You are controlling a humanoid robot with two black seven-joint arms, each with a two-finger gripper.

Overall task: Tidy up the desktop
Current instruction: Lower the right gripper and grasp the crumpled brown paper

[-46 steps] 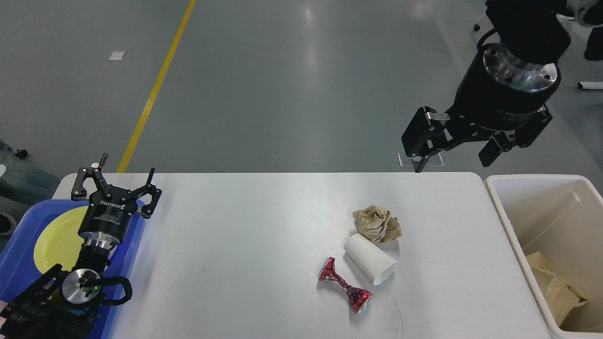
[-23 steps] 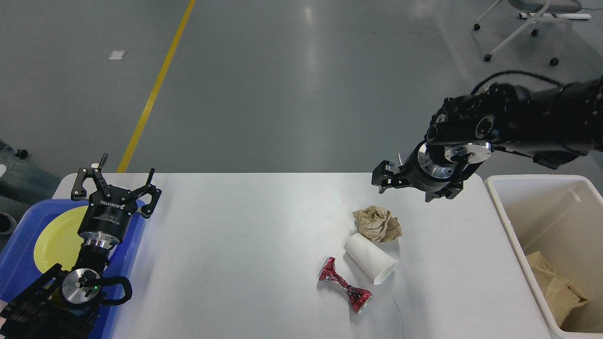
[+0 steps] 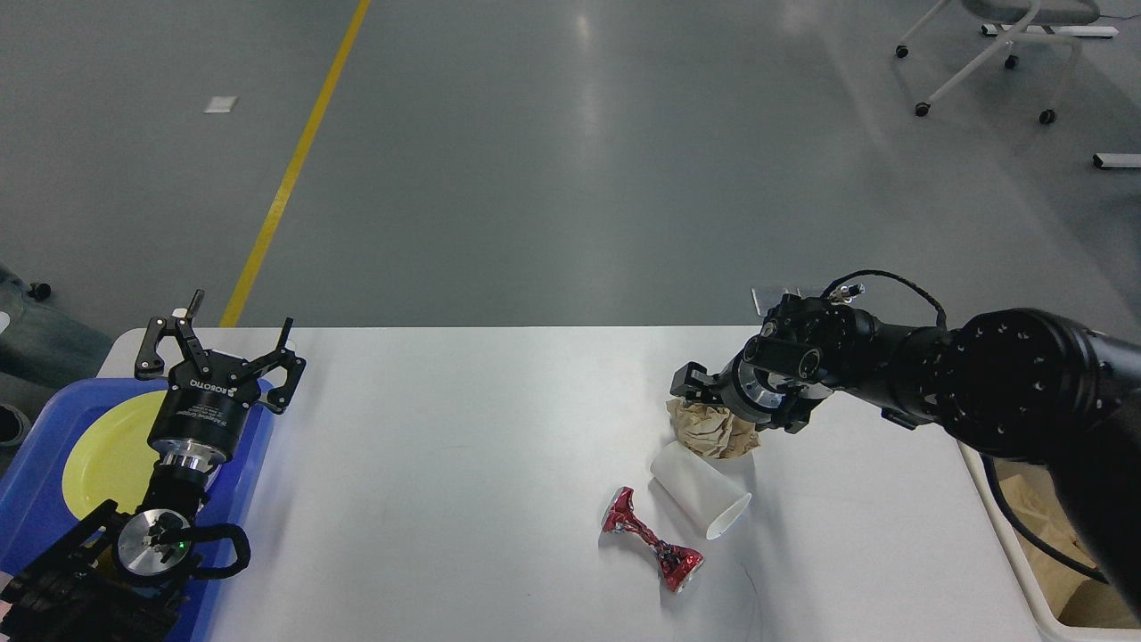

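Observation:
The white desktop (image 3: 463, 464) holds a crumpled brown paper ball (image 3: 718, 432), a white paper cup (image 3: 700, 492) lying on its side and a crushed red can (image 3: 651, 539), all right of centre. My right gripper (image 3: 738, 403) is low over the top of the paper ball with its jaws spread wide; one finger (image 3: 688, 382) shows at the ball's far left. I cannot tell whether it touches the ball. My left gripper (image 3: 233, 337) is open and empty, pointing forward above the tray at the left edge.
A blue tray (image 3: 36, 464) with a yellow plate (image 3: 107, 455) sits at the left end under my left arm. A cream-white bin (image 3: 1025, 580) with brown paper (image 3: 1043, 539) inside stands off the right end, largely hidden by my right arm.
My right arm has swung down and to the left from high above the table to the paper ball, jaws staying spread. The left arm and the table's objects have not moved.

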